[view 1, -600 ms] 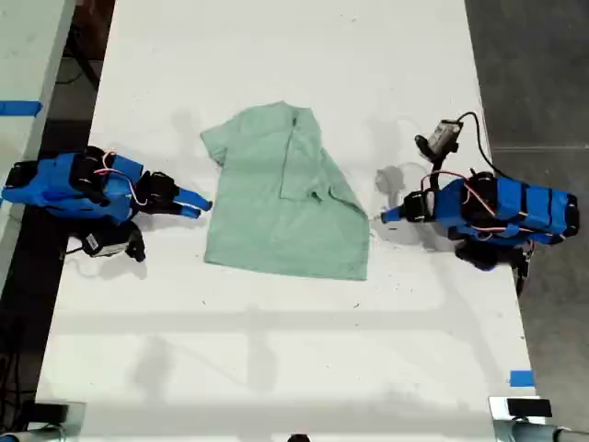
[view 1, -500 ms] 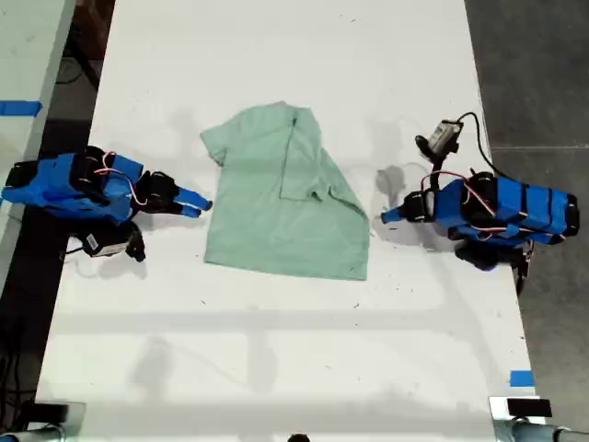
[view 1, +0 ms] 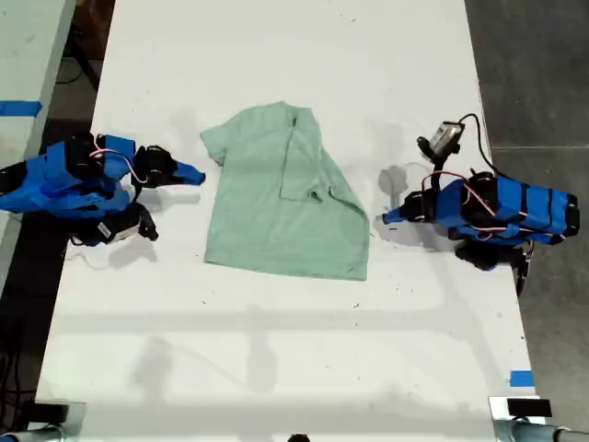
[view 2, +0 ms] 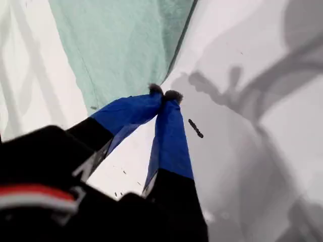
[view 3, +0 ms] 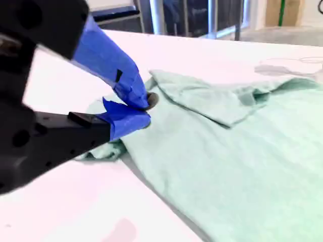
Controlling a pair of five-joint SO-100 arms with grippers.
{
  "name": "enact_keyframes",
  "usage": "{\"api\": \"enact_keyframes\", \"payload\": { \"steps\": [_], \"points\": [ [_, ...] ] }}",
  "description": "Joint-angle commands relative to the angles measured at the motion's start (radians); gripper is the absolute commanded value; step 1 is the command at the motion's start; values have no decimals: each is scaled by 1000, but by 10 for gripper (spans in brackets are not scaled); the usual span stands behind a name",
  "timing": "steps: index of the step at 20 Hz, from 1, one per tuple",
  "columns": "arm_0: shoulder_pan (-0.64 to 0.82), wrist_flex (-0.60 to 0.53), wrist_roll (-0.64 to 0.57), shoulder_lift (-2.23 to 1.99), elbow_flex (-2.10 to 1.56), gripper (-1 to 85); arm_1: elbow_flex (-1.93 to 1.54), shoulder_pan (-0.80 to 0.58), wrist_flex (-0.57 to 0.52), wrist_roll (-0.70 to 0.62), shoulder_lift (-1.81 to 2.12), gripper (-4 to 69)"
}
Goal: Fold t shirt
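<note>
1. Since half a second ago, my second gripper (view 1: 195, 175) has swung toward the top of the exterior view, from beside the shirt's side edge to just short of its sleeve (view 1: 213, 140). My first gripper (view 1: 388, 217) has hardly shifted.
2. The t shirt (view 1: 267, 212) lies mid-tabletop (view 1: 276, 350), between the two arms. One side is already folded over the body in a slanting flap, so the fold looks partly done.
3. My second gripper's jaws are closed on nothing and sit just beside the sleeve, probably lined up to take that unfolded side next.
4. My first gripper's jaws are also pressed together and empty. They sit at the folded edge's lower corner, likely parked clear of the cloth so the flap stays undisturbed.
</note>
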State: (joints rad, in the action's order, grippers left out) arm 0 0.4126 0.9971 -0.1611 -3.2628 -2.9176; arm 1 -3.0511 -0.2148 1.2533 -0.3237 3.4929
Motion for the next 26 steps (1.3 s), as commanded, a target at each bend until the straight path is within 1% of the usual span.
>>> {"api": "enact_keyframes", "payload": {
  "steps": [1, 2, 3, 5, 10, 15, 18, 19, 20, 21, 22, 24, 26],
  "points": [
    [242, -28, -224, 511, 268, 98, -46, -11, 0, 8, 17, 8],
    [319, -48, -324, 664, 354, 115, -46, -8, 0, 8, 17, 8],
    [368, -57, -393, 808, 443, 121, -46, -8, 0, 6, 17, 8],
    [403, -77, -459, 1029, 591, 131, -46, -9, -2, 5, 17, 8],
    [512, -110, -518, 1302, 721, 146, -46, -6, -2, 5, 17, 8],
    [565, -137, -531, 1420, 793, 146, -46, -6, -2, 3, 17, 8],
    [578, -135, -531, 1569, 887, 150, -46, -5, -2, 3, 17, 8],
    [589, -118, -517, 1646, 922, 148, -46, -5, -2, 3, 17, 8],
    [607, -97, -520, 1726, 963, 128, -46, -3, -2, 3, 17, 8],
    [618, -58, -522, 1799, 1019, 54, -46, -3, -2, 3, 17, 8],
    [624, -17, -509, 1845, 1060, -1, -46, -3, -2, 2, 17, 8],
    [591, 44, -483, 1822, 1109, -1, -46, -3, -2, 2, 17, 8],
    [528, 115, -439, 1741, 1180, -1, -46, -3, -3, 0, 17, 8]
  ]
}}
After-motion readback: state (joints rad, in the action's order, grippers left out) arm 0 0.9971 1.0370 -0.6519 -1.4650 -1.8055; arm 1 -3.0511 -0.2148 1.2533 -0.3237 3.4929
